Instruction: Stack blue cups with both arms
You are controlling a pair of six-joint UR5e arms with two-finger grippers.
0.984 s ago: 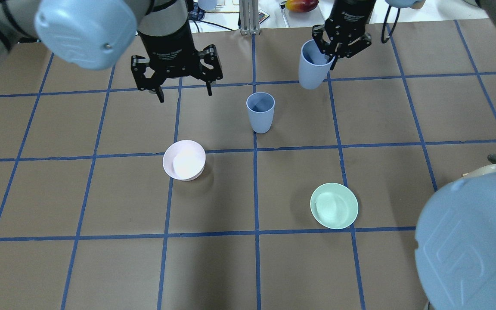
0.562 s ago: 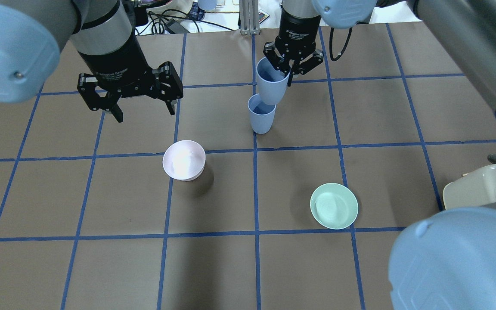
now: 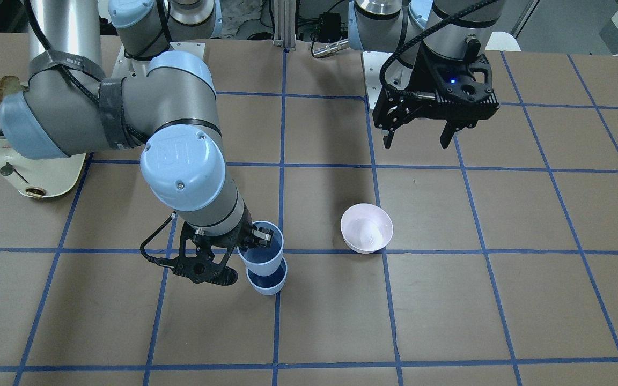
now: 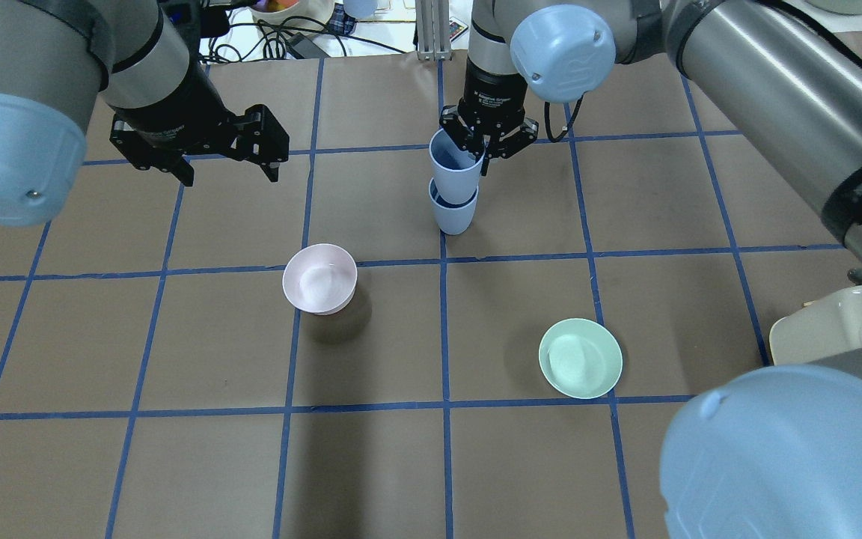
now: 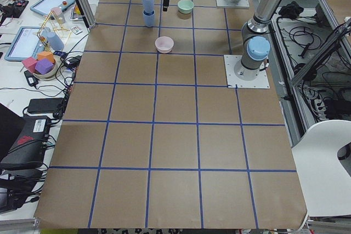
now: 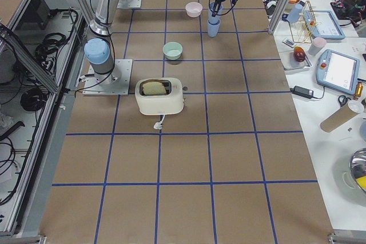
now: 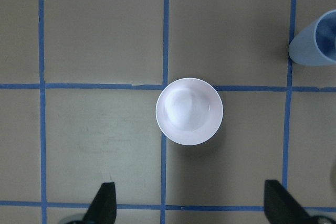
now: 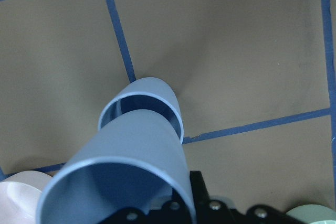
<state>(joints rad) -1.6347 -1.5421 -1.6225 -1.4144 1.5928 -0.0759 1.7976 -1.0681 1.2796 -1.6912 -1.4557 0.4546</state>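
Observation:
One blue cup [image 4: 453, 215] stands upright on the table near the middle back. My right gripper [image 4: 485, 147] is shut on the rim of the second blue cup [image 4: 455, 168]. It holds that cup slightly tilted, with its base in the mouth of the standing cup. The front view shows the held cup [image 3: 259, 252] over the lower cup [image 3: 267, 284]. So does the right wrist view, with the held cup [image 8: 126, 182] over the lower one [image 8: 155, 103]. My left gripper [image 4: 230, 176] is open and empty, raised to the left of the cups.
A pale pink bowl [image 4: 319, 278] sits in front of the left gripper and shows in the left wrist view [image 7: 189, 110]. A mint-green bowl [image 4: 580, 357] sits at front right. A cream toaster [image 4: 827, 329] stands at the right edge.
My right gripper has carried its cup left and down, so its base now sits in the standing cup. My left arm has moved further left, away from the cups.

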